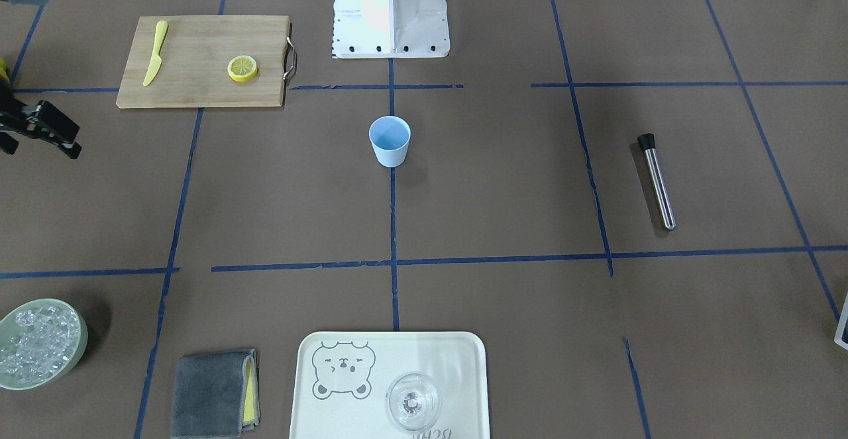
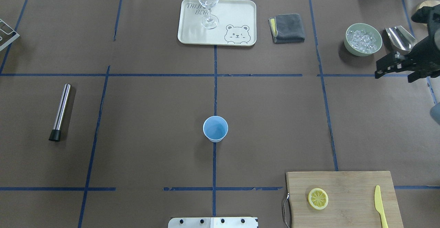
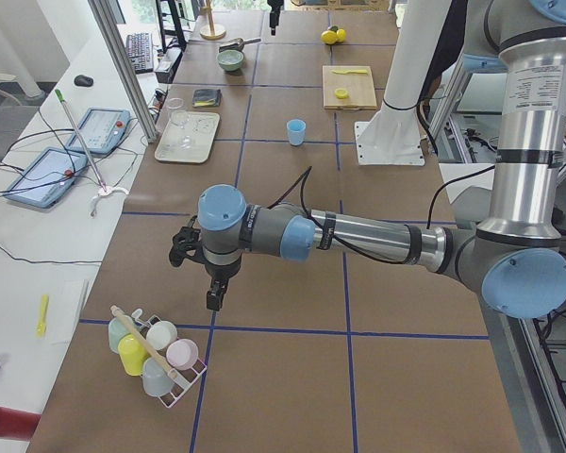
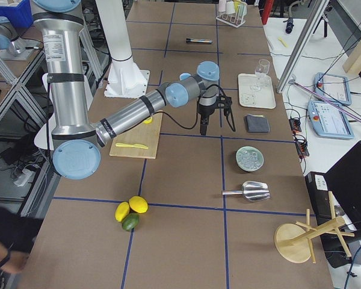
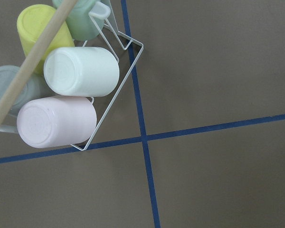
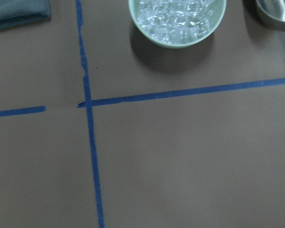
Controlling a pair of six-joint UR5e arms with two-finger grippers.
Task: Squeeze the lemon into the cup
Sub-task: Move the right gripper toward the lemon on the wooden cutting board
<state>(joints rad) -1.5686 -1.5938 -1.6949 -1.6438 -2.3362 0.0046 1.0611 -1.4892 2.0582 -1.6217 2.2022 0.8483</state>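
Note:
One yellow lemon slice lies flat on the wooden cutting board, also in the front view. The light blue cup stands upright at the table's middle, also in the front view. My right gripper is open and empty, hovering near the ice bowl, far from both slice and cup; it also shows in the front view. My left gripper shows only in the left side view, above a mug rack; it is open.
A yellow plastic knife lies on the board. There is a tray with a clear glass, a grey cloth, a green ice bowl, a metal scoop, a steel muddler and a mug rack.

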